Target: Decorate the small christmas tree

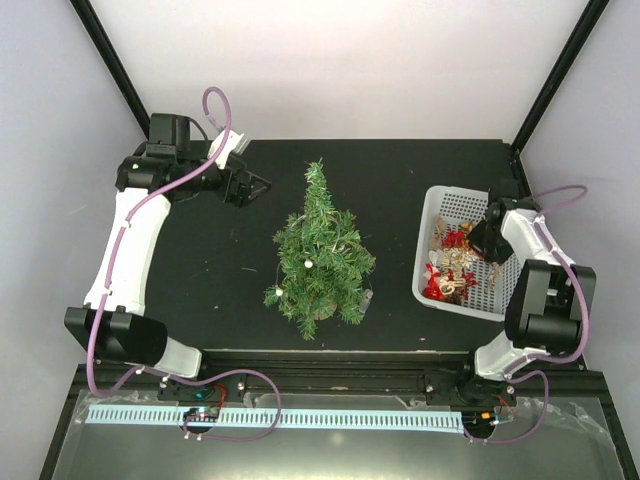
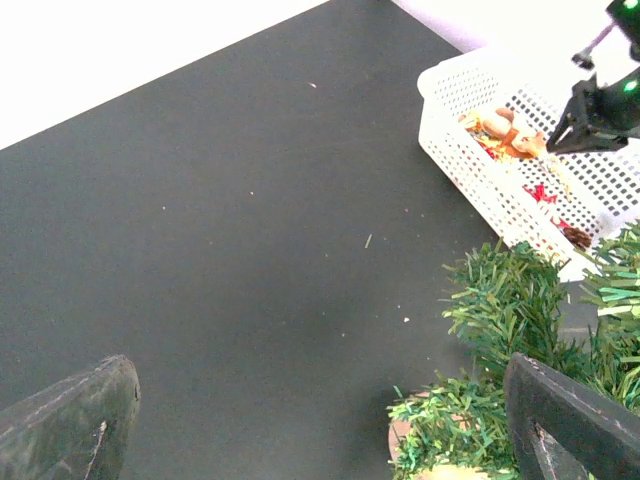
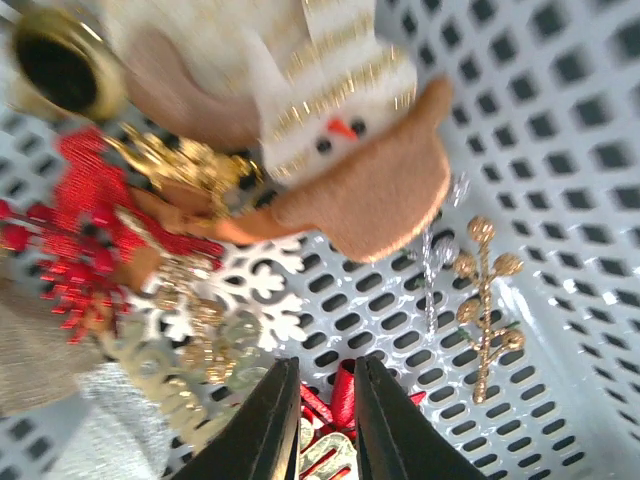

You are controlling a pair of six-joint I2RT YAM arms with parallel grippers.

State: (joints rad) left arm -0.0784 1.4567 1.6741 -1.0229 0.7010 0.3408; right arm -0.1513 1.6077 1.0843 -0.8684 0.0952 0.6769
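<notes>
The small christmas tree (image 1: 320, 255) stands upright mid-table; its lower branches (image 2: 500, 310) and brown base show in the left wrist view. My left gripper (image 1: 262, 186) hangs open to the tree's left, over the bare mat (image 2: 318, 365), holding nothing. My right gripper (image 1: 478, 240) reaches down into the white basket (image 1: 432, 215). In the right wrist view its fingers (image 3: 328, 375) are partly closed above a red ornament (image 3: 343, 390) lying on the basket floor (image 3: 560, 150).
The basket holds several ornaments: a felt snowman (image 3: 340, 130), a white snowflake (image 3: 262, 290), a gold berry sprig (image 3: 485, 300), red sprigs (image 3: 70, 240). The basket sits at the table's right side (image 2: 470, 150). White walls enclose the black mat.
</notes>
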